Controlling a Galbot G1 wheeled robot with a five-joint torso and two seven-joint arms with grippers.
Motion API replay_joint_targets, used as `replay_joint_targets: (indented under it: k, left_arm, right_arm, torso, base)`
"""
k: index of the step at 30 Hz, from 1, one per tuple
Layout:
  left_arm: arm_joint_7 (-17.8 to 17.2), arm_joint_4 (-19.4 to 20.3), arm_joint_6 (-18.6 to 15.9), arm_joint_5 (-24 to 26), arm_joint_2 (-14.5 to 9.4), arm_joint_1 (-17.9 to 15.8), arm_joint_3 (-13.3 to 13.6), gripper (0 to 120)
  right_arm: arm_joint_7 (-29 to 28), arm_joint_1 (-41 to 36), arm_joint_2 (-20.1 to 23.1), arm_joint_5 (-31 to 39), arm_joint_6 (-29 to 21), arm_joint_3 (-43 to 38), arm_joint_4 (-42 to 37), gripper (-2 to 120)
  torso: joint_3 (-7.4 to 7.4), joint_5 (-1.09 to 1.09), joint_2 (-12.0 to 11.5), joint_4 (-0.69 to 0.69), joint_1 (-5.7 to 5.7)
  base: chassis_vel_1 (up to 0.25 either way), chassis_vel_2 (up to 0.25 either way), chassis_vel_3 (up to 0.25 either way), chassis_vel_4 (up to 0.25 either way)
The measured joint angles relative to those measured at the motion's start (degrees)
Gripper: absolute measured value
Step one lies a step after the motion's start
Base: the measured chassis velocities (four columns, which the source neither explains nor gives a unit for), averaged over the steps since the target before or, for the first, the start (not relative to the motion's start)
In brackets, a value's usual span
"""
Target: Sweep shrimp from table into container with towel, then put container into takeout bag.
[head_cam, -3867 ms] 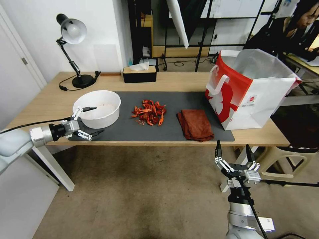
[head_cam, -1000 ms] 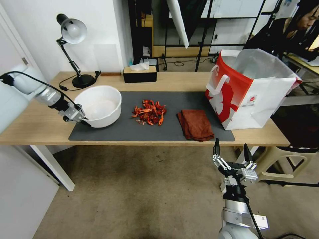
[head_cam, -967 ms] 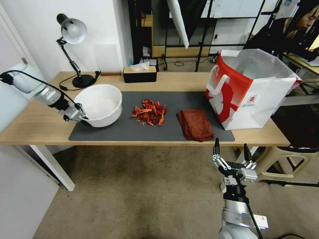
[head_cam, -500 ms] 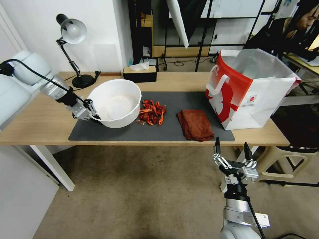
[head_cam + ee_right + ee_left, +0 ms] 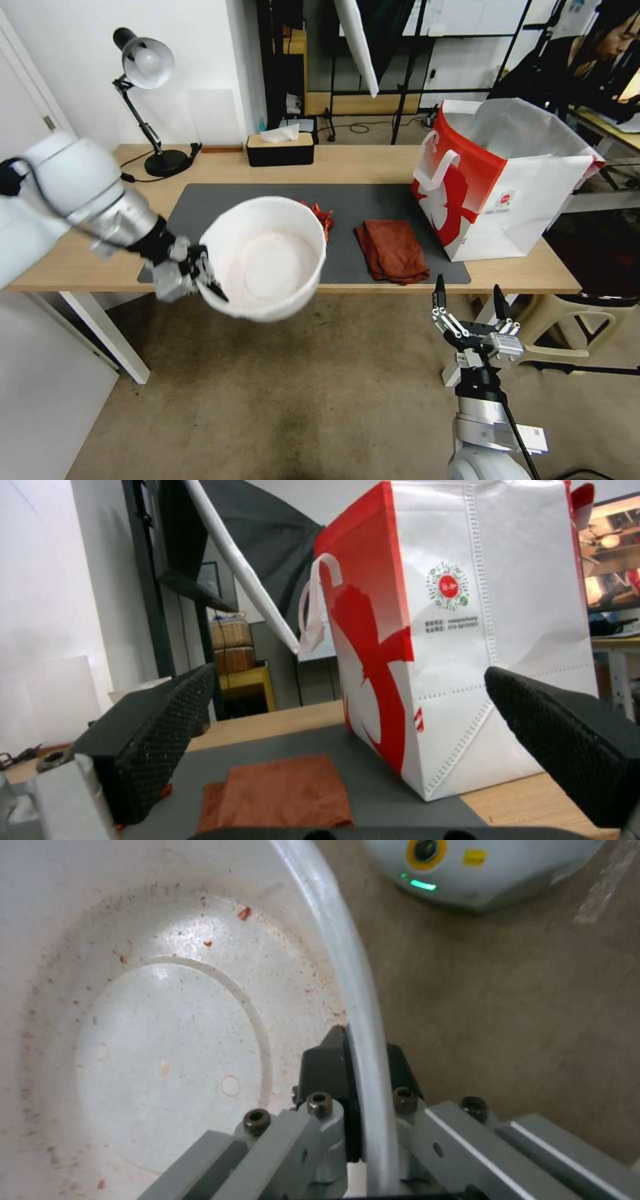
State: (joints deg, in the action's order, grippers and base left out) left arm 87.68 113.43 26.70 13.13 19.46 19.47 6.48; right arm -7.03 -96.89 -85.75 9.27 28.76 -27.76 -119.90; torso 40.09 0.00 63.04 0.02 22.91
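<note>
Left gripper (image 5: 212,283) was clamped on the near-left rim of the container (image 5: 270,267), one finger inside the wall and one outside, as the left wrist view confirmed (image 5: 357,1090); the container (image 5: 167,1030) was held in the air in front of the near edge of the table (image 5: 93,240), tilted so that its faintly pink-stained interior faced the head camera, with small red specks on its floor. Right gripper (image 5: 468,308) was held higher than and in front of the table's near right edge, fingers spread wide and pointing up, gripping nothing; its two black ribbed pads (image 5: 157,730) framed the scene in the right wrist view. Farther back, on the dark grey mat (image 5: 373,200), the towel (image 5: 393,250) lay folded right of centre, seen also between the right pads (image 5: 280,792). Just left of it, the shrimp (image 5: 323,217) showed as a few red pieces past the container's far rim, the rest of the heap hidden behind the container. To the right, the takeout bag (image 5: 507,180) stood upright with its mouth open, its base touching the mat's right end, its small red logo facing near (image 5: 448,587). At the far edge stood a black tissue box (image 5: 280,148) and, to the left, a desk lamp (image 5: 143,63).
</note>
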Motion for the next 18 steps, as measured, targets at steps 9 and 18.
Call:
replay_joint_targets:
  k: [9, 18]
  left_arm:
    - [0.0, 4.1, 1.0, -2.4, -2.1, 11.3, -6.3, 0]
    - [0.0, 4.7, 2.8, -8.5, 1.6, 14.1, -5.5, 0]
  right_arm:
    - [0.0, 1.0, 0.0, 0.0, -0.6, 0.1, 0.5, 100]
    - [-0.2, 2.4, -0.2, 0.1, -2.0, -0.4, 0.5, 100]
  torso:
    - [0.00, 0.00, 0.0, -0.03, 0.00]
    - [0.01, 0.02, 0.0, -0.03, 0.01]
  base:
    - [0.000, 0.000, 0.000, 0.000]
    - [0.000, 0.000, 0.000, 0.000]
